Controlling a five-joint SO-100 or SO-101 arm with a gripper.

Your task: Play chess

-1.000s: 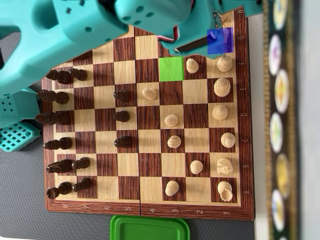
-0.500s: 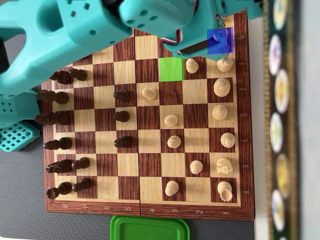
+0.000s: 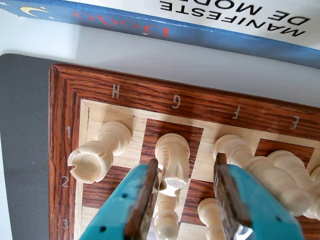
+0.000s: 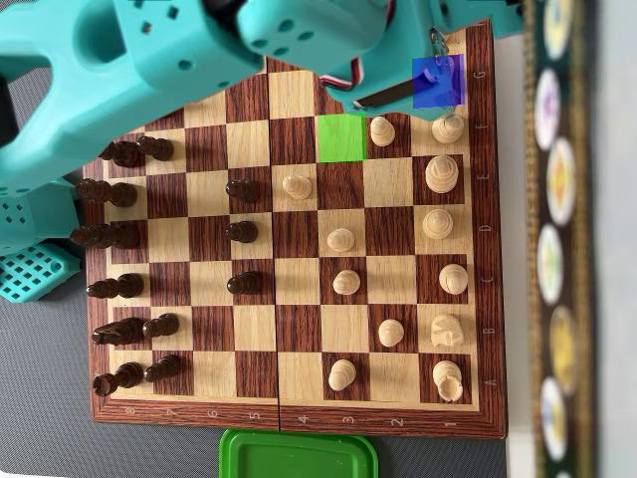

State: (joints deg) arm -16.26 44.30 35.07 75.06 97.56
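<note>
Teal pincer (image 3: 187, 192) — unmoved, astride knight (image 3: 172, 160)

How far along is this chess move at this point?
Done: the gripper is down at G1, jaws open either side of the white knight. In hand: nothing gripped yet; the knight stands on its square. Left: close, lift and, judging by the overlay, probably set it on the green square.
</note>
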